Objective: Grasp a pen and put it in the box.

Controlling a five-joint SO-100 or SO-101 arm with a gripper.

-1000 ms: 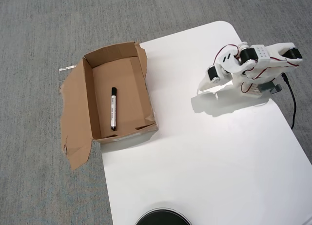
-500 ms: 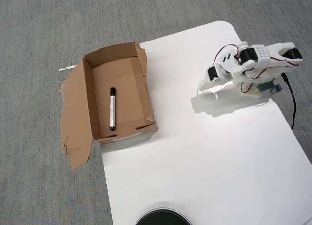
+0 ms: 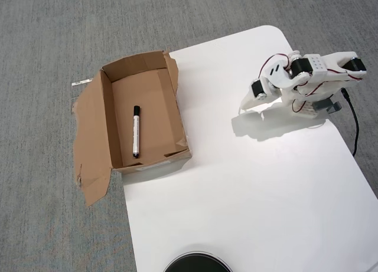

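Note:
In the overhead view the pen (image 3: 136, 131), white with a black cap at its far end, lies flat on the floor of the brown cardboard box (image 3: 156, 89), roughly parallel to the long walls. The box sits at the left edge of the white table (image 3: 236, 189), partly overhanging it. My gripper (image 3: 243, 107) is folded back with the white arm at the table's right side, far from the box. Its fingers look closed together, with nothing between them.
A torn cardboard flap (image 3: 88, 154) spreads out left of the box over the grey carpet (image 3: 41, 225). A black cable (image 3: 354, 121) runs from the arm's base at the right edge. A black round object (image 3: 196, 264) pokes in at the bottom edge.
The pen has shifted slightly to the left on the box floor. The arm has not moved.

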